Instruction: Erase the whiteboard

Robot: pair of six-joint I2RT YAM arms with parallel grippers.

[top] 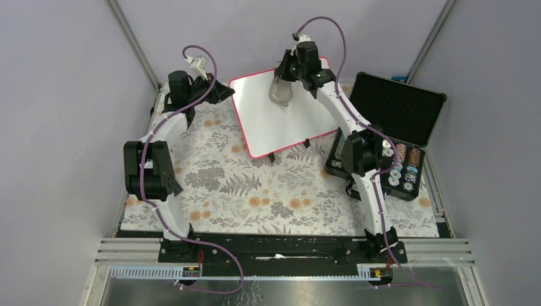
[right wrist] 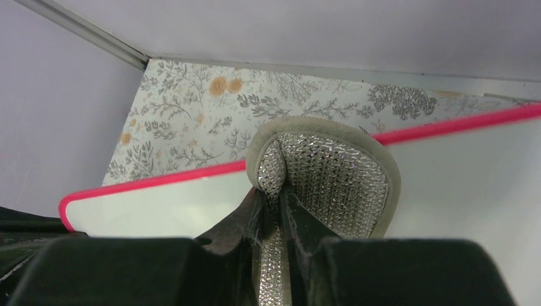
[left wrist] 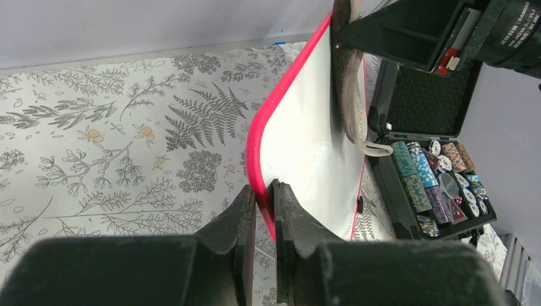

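The whiteboard point(top: 281, 118), glossy white with a pink-red frame and small black feet, stands tilted at the back middle of the table; no writing shows on it. My left gripper point(top: 223, 93) is shut on the board's left frame edge point(left wrist: 260, 191). My right gripper point(top: 285, 81) is shut on a grey cloth point(top: 281, 91) with a silvery mesh face point(right wrist: 332, 178) and presses it against the board's upper part point(right wrist: 459, 178). The cloth also shows in the left wrist view point(left wrist: 349, 95), flat against the board face point(left wrist: 306, 146).
An open black foam-lined case point(top: 389, 134) with colourful chips point(left wrist: 434, 185) stands right of the board. A floral mat point(top: 255, 191) covers the table. Grey walls and metal rails point(top: 127, 38) close in the back and sides.
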